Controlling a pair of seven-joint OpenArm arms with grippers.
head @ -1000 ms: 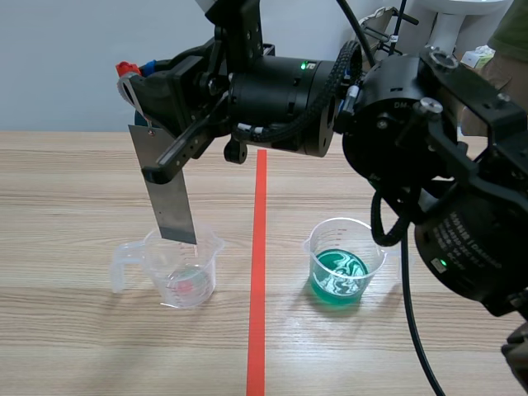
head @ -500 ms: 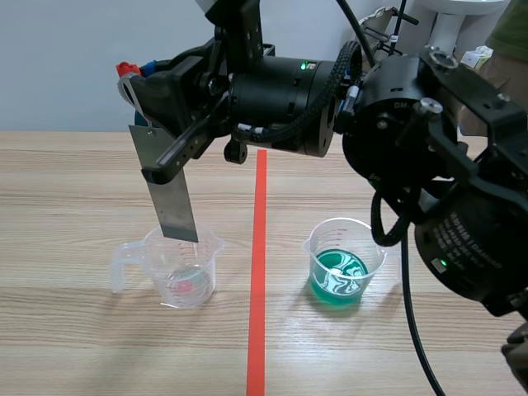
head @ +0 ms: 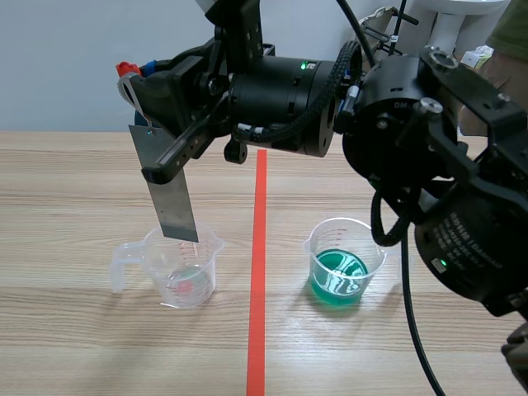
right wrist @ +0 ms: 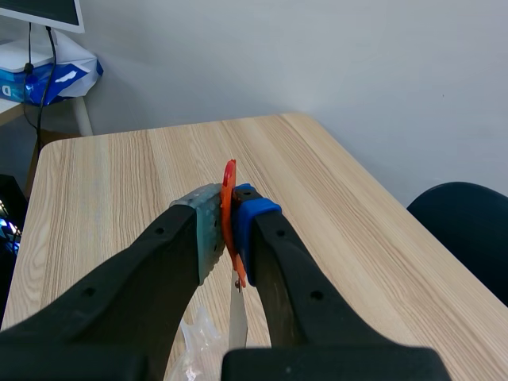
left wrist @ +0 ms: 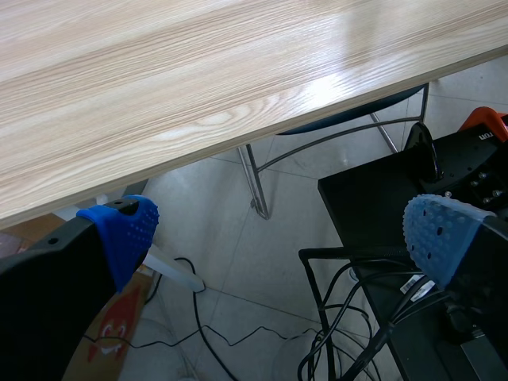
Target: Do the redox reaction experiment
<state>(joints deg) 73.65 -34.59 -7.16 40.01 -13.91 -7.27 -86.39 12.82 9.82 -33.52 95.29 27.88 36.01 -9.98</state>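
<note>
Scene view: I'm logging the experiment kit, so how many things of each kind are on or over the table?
clear cups: 2 (green-liquid cup, cup by the strip)
metal strip: 1
total: 3

A dark blue chair (right wrist: 464, 230) is standing beside the wooden tabletop (right wrist: 119, 182). A monitor (right wrist: 40, 9) is showing past its far edge. Black cables (left wrist: 321, 305) are lying on the floor (left wrist: 262, 262).
</note>
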